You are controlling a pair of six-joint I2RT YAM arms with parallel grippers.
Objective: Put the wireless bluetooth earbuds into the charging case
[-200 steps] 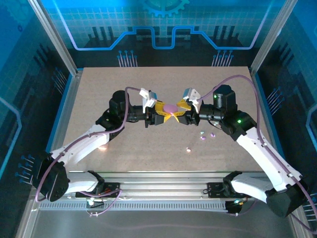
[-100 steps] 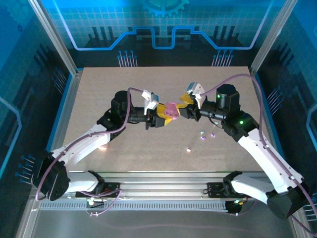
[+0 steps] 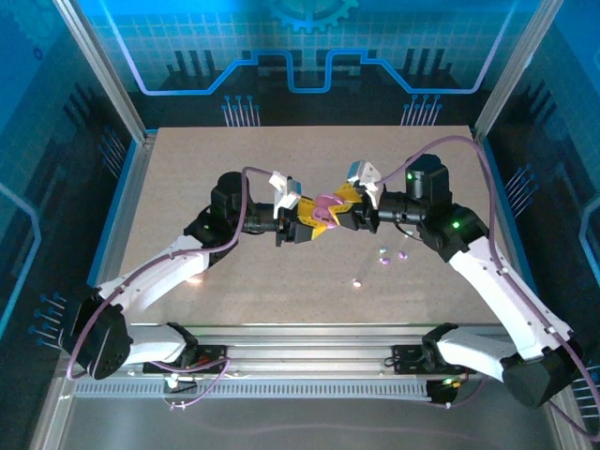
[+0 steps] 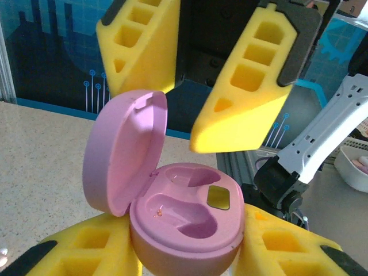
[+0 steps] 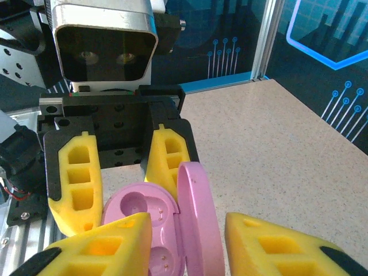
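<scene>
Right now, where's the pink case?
Mid-table in the top view, the case sits clamped in the left gripper, lid open, with the right gripper straddling the lid just to its right.

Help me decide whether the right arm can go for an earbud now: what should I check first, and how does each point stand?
1. Grip on the charging case: the left claw is shut on its base. Ok.
2. The lid is open and stands up on its hinge. Ok.
3. Both wells are empty, with nothing over them. Ok.
4. Right claw clear of the case: the lid stands between its parted fingers. Not ok.
5. The earbuds are located, loose on the table near the right arm. Ok.
6. Which way each earbud lies: too small to see. Cannot tell.
</scene>
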